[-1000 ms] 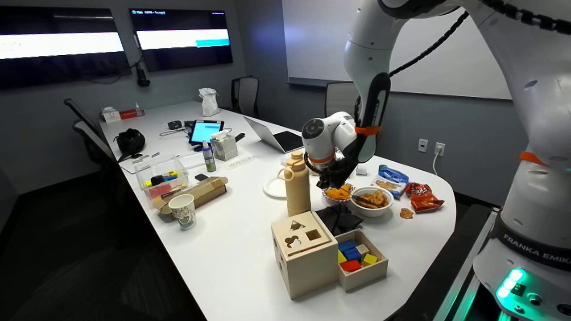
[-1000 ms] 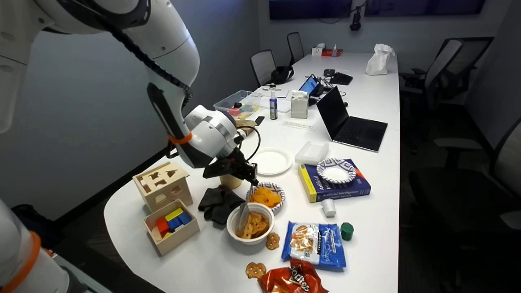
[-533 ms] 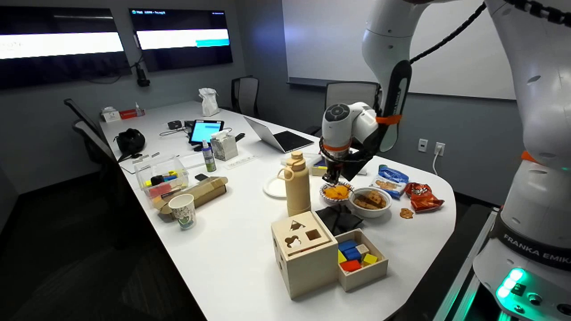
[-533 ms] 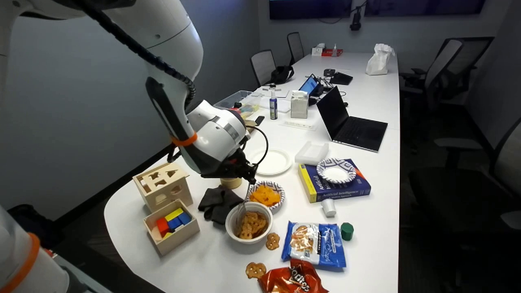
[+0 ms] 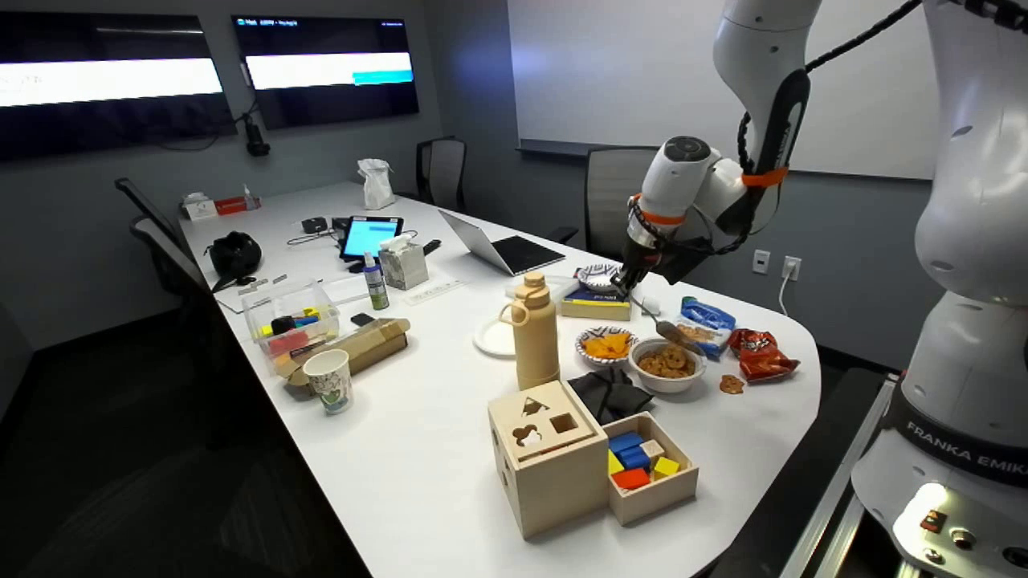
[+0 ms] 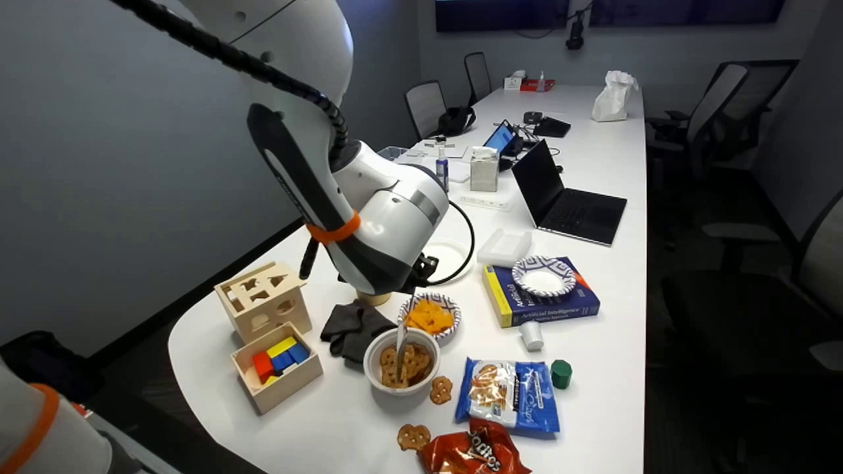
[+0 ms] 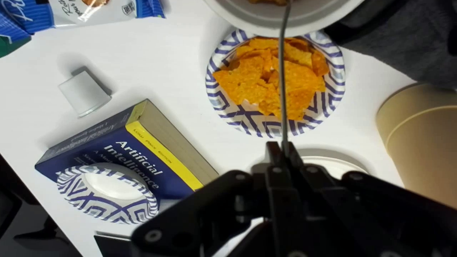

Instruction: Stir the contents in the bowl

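Pinching the metal utensil (spoon or spatula, unclear) high on its shaft in the nearly closed gripper, likely for reach across tortilla chips to pretzels in the white bowl, at wrist-view twelve o'clock.

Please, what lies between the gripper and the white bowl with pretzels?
In the wrist view, a patterned paper bowl of orange tortilla chips lies there. The metal utensil in the gripper passes above it toward the white bowl.
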Action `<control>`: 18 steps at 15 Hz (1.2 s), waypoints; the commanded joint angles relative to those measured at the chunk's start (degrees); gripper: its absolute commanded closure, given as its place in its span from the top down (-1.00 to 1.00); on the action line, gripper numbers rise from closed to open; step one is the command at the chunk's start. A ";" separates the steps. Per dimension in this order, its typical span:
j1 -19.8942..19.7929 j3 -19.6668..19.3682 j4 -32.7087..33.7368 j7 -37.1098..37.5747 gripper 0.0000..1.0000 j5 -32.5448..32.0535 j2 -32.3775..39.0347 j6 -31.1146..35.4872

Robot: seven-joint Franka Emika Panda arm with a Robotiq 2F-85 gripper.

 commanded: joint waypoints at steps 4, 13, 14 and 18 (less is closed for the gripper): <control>-8.50 3.59 0.42 -13.42 -0.98 5.71 0.39 12.79; -12.84 6.64 0.56 -39.35 -0.98 20.12 10.21 19.44; -12.56 6.63 0.49 -41.74 -0.98 21.61 11.12 19.73; -11.98 7.11 0.09 -47.55 -0.98 25.25 14.42 22.11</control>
